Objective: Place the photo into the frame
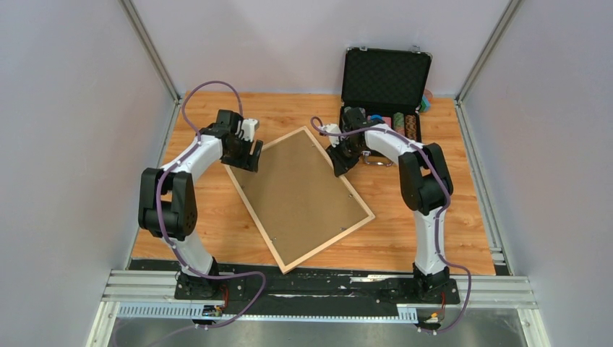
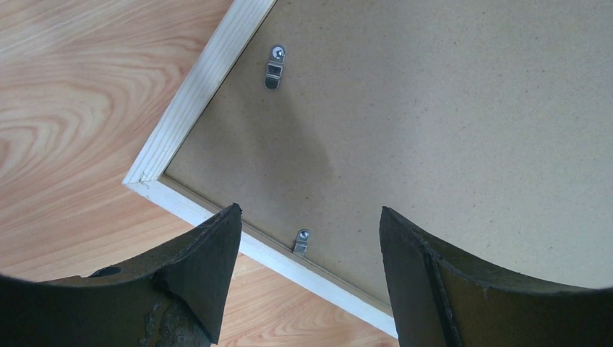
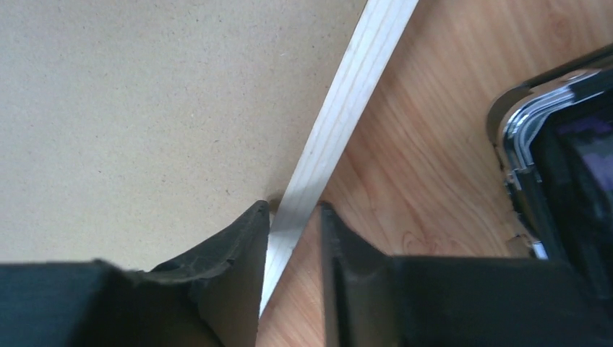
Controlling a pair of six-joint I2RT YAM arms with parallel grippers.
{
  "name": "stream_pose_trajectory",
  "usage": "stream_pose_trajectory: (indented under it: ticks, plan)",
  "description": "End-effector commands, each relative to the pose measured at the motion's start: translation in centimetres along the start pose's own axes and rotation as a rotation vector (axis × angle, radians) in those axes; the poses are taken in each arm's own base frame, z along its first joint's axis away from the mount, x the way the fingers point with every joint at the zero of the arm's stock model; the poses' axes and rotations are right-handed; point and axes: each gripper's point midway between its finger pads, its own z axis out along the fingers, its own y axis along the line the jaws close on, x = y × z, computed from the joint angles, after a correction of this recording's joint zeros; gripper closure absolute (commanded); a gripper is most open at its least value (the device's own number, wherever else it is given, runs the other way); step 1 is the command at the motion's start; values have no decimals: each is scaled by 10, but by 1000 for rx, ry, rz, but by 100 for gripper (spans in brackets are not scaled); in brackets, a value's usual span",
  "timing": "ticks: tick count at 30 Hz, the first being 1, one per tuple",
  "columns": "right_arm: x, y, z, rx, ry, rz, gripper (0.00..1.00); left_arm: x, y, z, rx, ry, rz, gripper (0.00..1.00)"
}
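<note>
Top view first. Got the frame point(image 1: 254, 219) lying face-down mid-table point(image 1: 390, 246), brown backing board point(image 1: 300, 195) up, skewed diagonally: one corner reaching toward the table's near edge, the opposite one aimed at the far edge. Left gripper point(image 1: 246, 155) parked over the frame's far-left corner. Right gripper point(image 1: 340, 160) down at the right-hand long rail, about midway along it. Open black case point(image 1: 387, 76) sitting at the table's far right corner, just past the right arm, with rows of coloured chips inside.

Left wrist view next. Left gripper point(image 2: 309, 213) with fingers point(image 2: 195, 282) spread wide, gripping nothing, just hanging over that frame point(image 2: 209, 79) corner. Plenty of backing board point(image 2: 448, 108) on show, plus two little metal turn clips: one point(image 2: 275, 66) along the rail running up the shot, the other point(image 2: 301, 241) by the rail crossing between the fingertips. Bare wood-grain table point(image 2: 72, 108) off to the left.

Right wrist view last. Right gripper point(image 3: 293, 217) with fingers point(image 3: 231, 246) pulled in close, straddling the frame's point(image 3: 354, 79) pale rail, one on the backing board point(image 3: 144, 108) side, the other on the table point(image 3: 419, 144) side. Rail sitting right in the gap. Honestly can't tell: properly clamped or just hugging it. Chrome-trimmed corner of the case point(image 3: 556, 144) poking in at the right.
</note>
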Motion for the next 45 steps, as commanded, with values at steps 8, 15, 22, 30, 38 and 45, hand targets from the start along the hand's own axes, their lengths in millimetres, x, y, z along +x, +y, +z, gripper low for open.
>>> stream_pose_trajectory:
  ticks: [8, 15, 22, 30, 38, 45]
  plan:
    - [-7, -16, -14, 81, -51, -63, 95, -20, 0, -22, -3, -91, 5, 22]
    - [-8, -41, -24, 117, -53, -235, 100, -23, 1, -18, 4, -95, 42, 22]
    - [-7, -52, -30, 109, -41, -448, 100, -24, 2, 0, 31, -48, 58, 22]
    - [-6, -50, -25, 50, -19, -533, 100, -19, 2, 21, 50, 8, 90, 22]
    - [-11, -36, -20, 7, -46, -522, 100, -11, -15, 36, 69, 52, 160, 21]
    - [-10, -33, -19, -4, -51, -488, 100, 0, -27, 38, 105, 68, 161, 22]
